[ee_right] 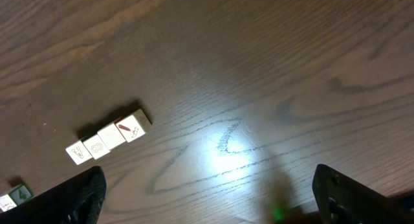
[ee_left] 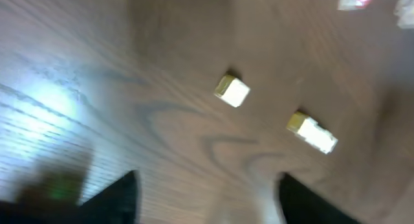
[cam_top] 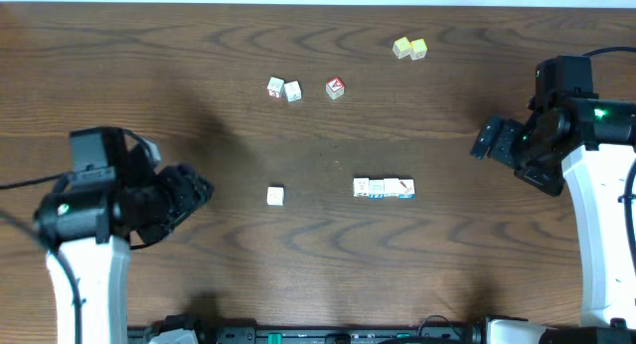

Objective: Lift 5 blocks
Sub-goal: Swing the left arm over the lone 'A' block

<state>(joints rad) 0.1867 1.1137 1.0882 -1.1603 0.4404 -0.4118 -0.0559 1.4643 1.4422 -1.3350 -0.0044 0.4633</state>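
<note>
Four white blocks (cam_top: 384, 188) sit touching in a row on the wooden surface (cam_top: 179, 66), teal-edged with small printed tops. A fifth block (cam_top: 275, 195) lies alone, left of them. Left pincer (ee_left: 208, 180) gapes empty, and right pincer (ee_right: 208, 172) is spread wide too!

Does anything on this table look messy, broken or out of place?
Nothing looks spilled or broken. The one oddity: several blocks form a neat touching row, while a lone white cube sits apart from it, and a red-faced cube and a yellow pair lie scattered farther back.
</note>
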